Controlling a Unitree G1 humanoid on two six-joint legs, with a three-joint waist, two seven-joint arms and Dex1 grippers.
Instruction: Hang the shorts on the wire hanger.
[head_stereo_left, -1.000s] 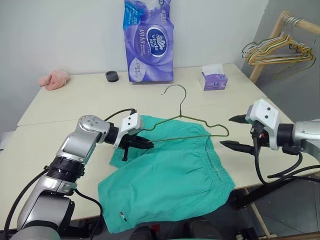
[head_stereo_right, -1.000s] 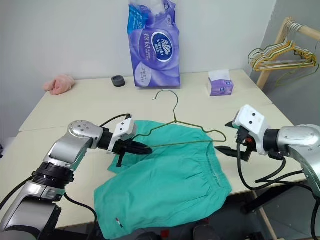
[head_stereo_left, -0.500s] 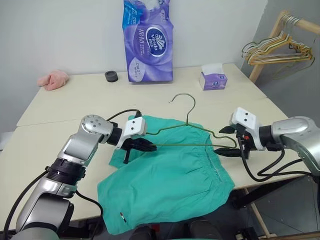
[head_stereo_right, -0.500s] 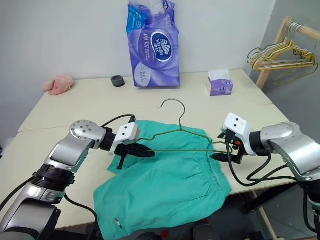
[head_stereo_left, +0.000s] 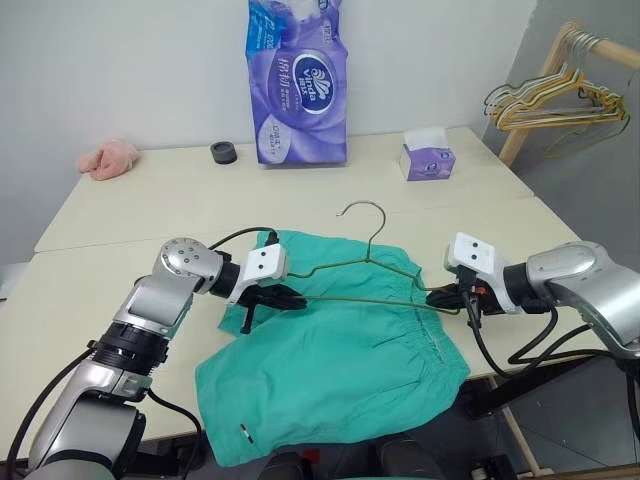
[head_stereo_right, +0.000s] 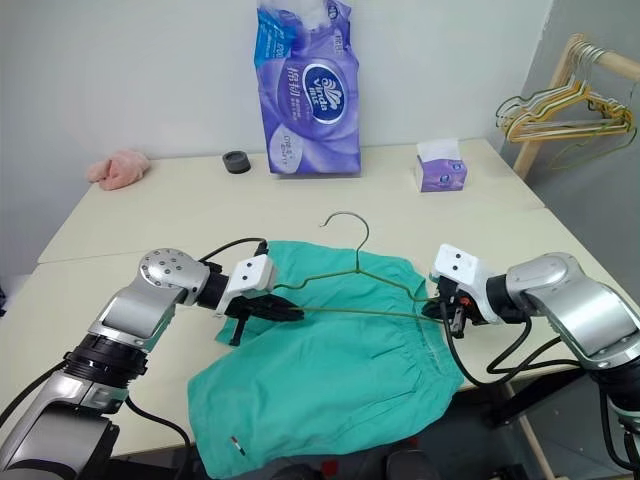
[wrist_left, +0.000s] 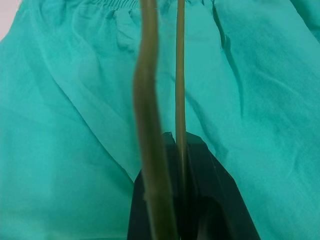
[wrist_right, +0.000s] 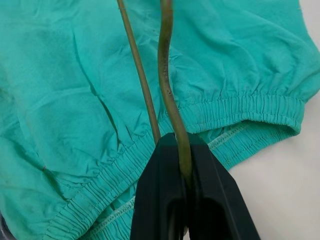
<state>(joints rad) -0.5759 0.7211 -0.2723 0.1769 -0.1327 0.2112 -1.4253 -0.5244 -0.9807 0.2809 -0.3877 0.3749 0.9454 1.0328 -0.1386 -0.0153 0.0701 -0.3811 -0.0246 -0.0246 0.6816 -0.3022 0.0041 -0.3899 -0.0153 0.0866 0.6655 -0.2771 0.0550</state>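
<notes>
Two grippers pinch opposite ends of the wire hanger (head_stereo_left: 375, 270), which we see held just above the shorts (head_stereo_left: 335, 365) with its hook rising toward twelve o'clock. Our left gripper (head_stereo_left: 290, 297) is clamped shut on the hanger's nine o'clock corner, and our right gripper (head_stereo_left: 440, 297) is clamped shut on the three o'clock corner; in the wrist views the black fingers (wrist_right: 172, 200) pinch the olive wire, though the exact bend each one grips is covered by the fingers themselves. The shorts lie spread flat on the table (head_stereo_left: 150, 210), their gathered waistband toward three o'clock beneath the right gripper, the leg hem with a small white label (head_stereo_left: 243, 431) at seven o'clock, at the table's near edge. The far upper part of the shorts is partly hidden behind the left gripper. We cannot tell whether the hanger's lower bar touches the fabric.
</notes>
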